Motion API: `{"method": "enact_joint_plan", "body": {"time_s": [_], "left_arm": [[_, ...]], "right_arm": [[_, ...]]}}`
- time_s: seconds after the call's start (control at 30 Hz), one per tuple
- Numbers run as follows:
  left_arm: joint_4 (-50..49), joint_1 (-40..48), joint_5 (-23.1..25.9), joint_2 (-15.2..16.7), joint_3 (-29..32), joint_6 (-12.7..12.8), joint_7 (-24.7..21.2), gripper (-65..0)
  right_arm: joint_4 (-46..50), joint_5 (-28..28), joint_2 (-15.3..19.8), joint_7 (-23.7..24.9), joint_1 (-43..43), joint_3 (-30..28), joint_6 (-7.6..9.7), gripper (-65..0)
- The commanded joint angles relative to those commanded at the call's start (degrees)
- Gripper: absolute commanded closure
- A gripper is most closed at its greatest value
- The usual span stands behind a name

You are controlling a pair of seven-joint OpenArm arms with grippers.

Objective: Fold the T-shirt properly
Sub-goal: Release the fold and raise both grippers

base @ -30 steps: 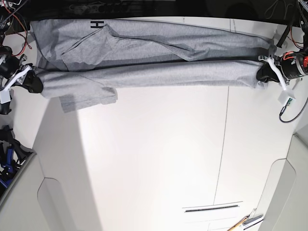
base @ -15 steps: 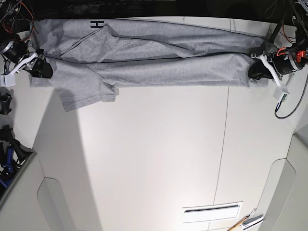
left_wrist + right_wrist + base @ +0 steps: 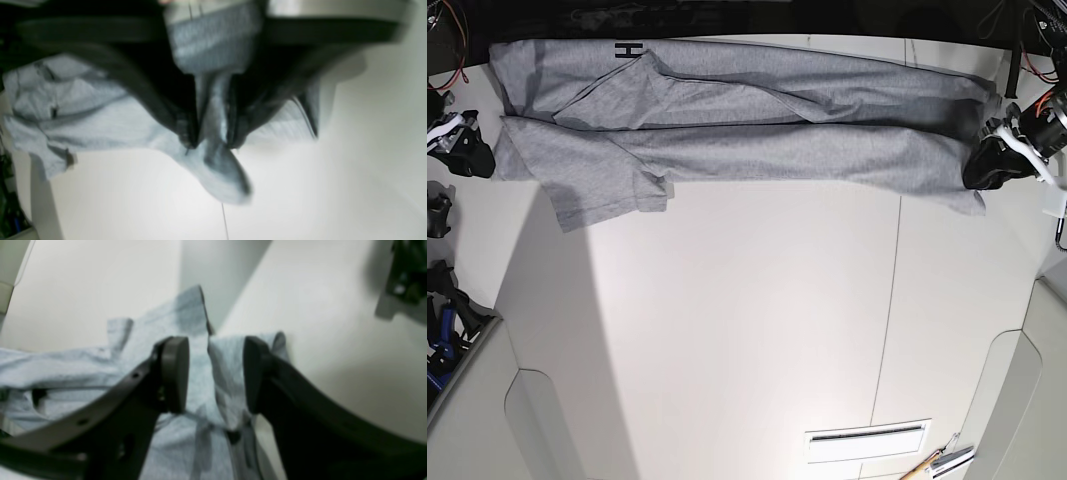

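Stretching across the far side of the white table (image 3: pixel 747 330), the grey T-shirt (image 3: pixel 747 130) lies in a long folded band, one sleeve flopping forward. The left gripper (image 3: pixel 211 141) pinches its hem corner. The right gripper (image 3: pixel 215 373) stands parted, cloth loose between its fingers.

white table (image 3: pixel 747 330) | seam line down its right part | small tool (image 3: pixel 939 462) at near edge

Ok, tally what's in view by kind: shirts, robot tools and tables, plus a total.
T-shirt: 1
Tools: 2 (left tool, right tool)
table: 1
Total: 4
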Motion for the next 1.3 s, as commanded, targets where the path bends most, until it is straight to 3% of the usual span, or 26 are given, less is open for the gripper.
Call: {"method": "enact_joint_plan", "body": {"time_s": [0.2,0.3,0.4,0.43,0.5,0.53,0.7,0.8,0.9,1.07,1.13,1.3], "left_arm": [[0.0,4.2,-0.5,0.0,0.0,0.0,0.1,-24.6],[0.0,5.0,0.5,0.0,0.0,0.0,0.0,-30.9],[0.0,5.0,-1.3,0.0,0.0,0.0,0.0,-31.8],[0.1,5.0,-3.0,0.0,0.0,0.0,0.3,-31.7],[0.1,5.1,-7.8,0.0,0.0,0.0,0.9,-31.6],[0.1,5.0,-10.0,0.0,0.0,0.0,1.7,-30.7],[0.1,5.1,-10.8,0.0,0.3,0.0,3.3,-10.5],[0.0,5.3,-7.7,0.8,2.9,0.0,3.2,-8.8],[-0.4,5.9,-2.6,2.2,7.9,0.0,2.0,-8.8],[-4.7,5.7,8.3,2.2,13.6,0.0,-6.5,-8.8],[-6.3,5.5,8.9,2.2,14.1,0.0,-7.5,-8.8],[-6.4,4.1,8.9,2.2,14.1,0.0,-8.3,-8.8]], "right_arm": [[0.0,-0.2,-0.3,0.0,-0.2,0.0,-0.02,-26.3],[0.0,0.9,-0.3,0.0,-0.1,0.0,0.0,-26.3],[0.0,1.9,-0.6,-0.6,-0.2,0.0,-0.02,-25.7],[0.0,2.7,-0.6,-1.7,-0.2,0.0,-0.02,-21.4],[0.0,4.6,-0.7,-3.4,-0.5,0.0,0.02,-5.7],[0.0,4.9,-0.8,-3.4,-1.2,0.0,0.0,0.0],[-0.1,6.5,-4.0,-3.4,-4.5,-1.7,0.68,0.0],[-1.2,3.6,-4.4,-3.1,-4.7,-6.6,0.7,0.0],[-3.3,-2.4,-4.4,2.2,-4.5,-11.6,0.79,0.0],[-9.0,-10.9,-4.3,10.3,-4.2,-19.5,0.72,0.0],[-11.1,-13.5,-4.1,13.0,-3.3,-20.7,0.48,0.0],[-14.7,-16.7,-3.9,13.1,4.0,-20.7,0.37,0.0]]}}
